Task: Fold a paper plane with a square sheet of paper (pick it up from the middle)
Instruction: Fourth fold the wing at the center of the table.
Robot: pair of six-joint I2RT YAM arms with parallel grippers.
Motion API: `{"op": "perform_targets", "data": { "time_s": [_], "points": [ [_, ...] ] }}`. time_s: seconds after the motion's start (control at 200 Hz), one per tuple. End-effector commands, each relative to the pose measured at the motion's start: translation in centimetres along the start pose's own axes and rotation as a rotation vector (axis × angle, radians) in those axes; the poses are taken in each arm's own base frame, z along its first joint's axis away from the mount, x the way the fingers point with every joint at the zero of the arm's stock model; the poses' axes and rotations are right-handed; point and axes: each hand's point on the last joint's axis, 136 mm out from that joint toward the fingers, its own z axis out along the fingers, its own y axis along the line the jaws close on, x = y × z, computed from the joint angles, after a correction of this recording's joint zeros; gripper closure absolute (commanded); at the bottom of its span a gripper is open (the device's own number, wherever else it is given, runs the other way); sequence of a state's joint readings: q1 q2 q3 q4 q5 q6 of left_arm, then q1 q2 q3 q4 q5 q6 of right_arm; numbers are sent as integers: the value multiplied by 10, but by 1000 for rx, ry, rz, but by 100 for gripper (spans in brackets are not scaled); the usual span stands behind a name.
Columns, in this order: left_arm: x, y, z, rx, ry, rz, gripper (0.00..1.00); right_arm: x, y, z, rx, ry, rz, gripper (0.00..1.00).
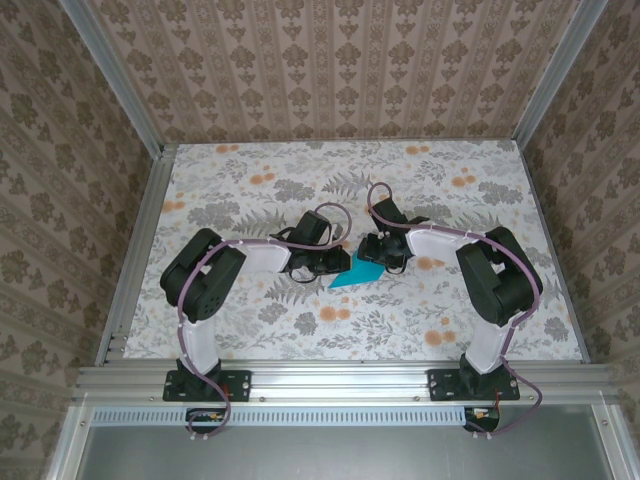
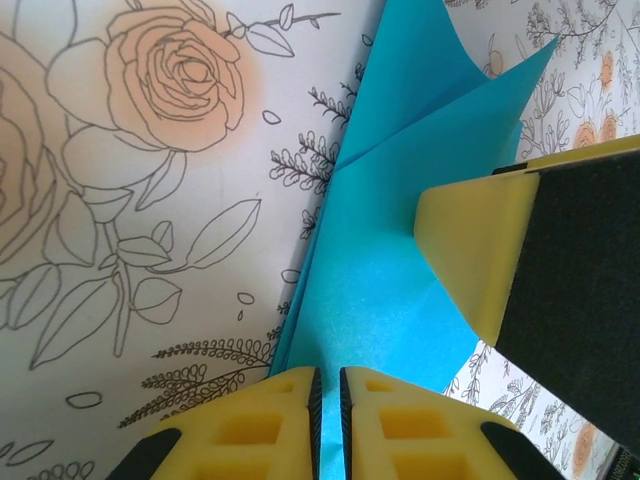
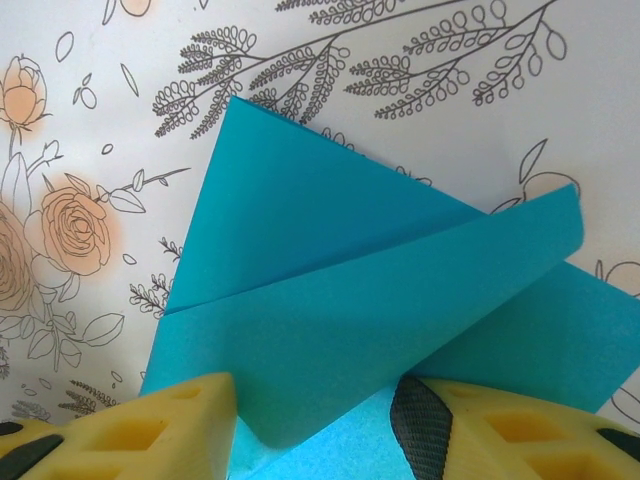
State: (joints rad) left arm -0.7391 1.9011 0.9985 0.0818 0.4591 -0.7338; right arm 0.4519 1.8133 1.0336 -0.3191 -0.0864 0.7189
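One paper (image 1: 356,276), partly folded, lies on the tabletop (image 1: 300,335) between my two tools. My left tool (image 2: 328,395) is slightly open over it; my right tool (image 3: 315,420) gapes around a lifted flap.

TOP EXTERNAL: fixed high behind both arm bases, looking down over the whole table (image 1: 285,338) | LEFT WRIST: close, low, looking past left gripper (image 2: 328,378) | RIGHT WRIST: close, looking past right gripper (image 3: 315,392) | SHARED: all three frame the turquoise paper (image 1: 355,277) on the floral table.
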Motion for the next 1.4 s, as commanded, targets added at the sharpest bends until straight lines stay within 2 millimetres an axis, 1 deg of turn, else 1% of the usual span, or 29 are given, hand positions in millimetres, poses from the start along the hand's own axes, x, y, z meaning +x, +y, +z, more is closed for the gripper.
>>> {"op": "perform_targets", "data": {
  "time_s": [0.0, 0.15, 0.28, 0.415, 0.57, 0.695, 0.79, 0.855, 0.935, 1.055, 1.175, 1.24, 1.395],
  "points": [
    [4, 13, 3, -52, 19, -24, 85, 49, -65, 31, 231, 162, 32, 47],
    [8, 18, 5, -65, 32, -34, 87, 45, -58, 29, 211, 160, 35, 46],
    [13, 21, 7, -71, 51, -40, 88, 38, -50, 21, 184, 143, 37, 46],
    [17, 26, 9, -84, 74, -49, 88, 24, -30, 6, 109, 110, 31, 45],
    [23, 30, 11, -105, 104, -50, 88, 4, 0, -18, -22, 52, 29, 44],
    [27, 33, 12, -119, 126, -51, 88, -12, 23, -49, -143, -16, 14, 44],
    [29, 36, 13, -137, 138, -48, 88, -14, 34, -67, -215, -50, -21, 45],
    [30, 35, 14, -140, 141, -41, 88, -10, 41, -73, -266, -53, -44, 49],
    [30, 35, 14, -143, 145, -36, 88, -4, 47, -72, -315, -39, -57, 57],
    [31, 34, 15, -145, 150, -31, 89, 3, 54, -61, -345, 4, -67, 73],
    [32, 35, 15, -150, 153, -32, 89, 9, 58, -46, -342, 42, -68, 82],
    [33, 35, 16, -151, 154, -33, 89, 13, 58, -37, -345, 67, -63, 85],
    [33, 36, 17, -152, 157, -38, 90, 22, 59, -20, -355, 126, -58, 87]
  ]
}}
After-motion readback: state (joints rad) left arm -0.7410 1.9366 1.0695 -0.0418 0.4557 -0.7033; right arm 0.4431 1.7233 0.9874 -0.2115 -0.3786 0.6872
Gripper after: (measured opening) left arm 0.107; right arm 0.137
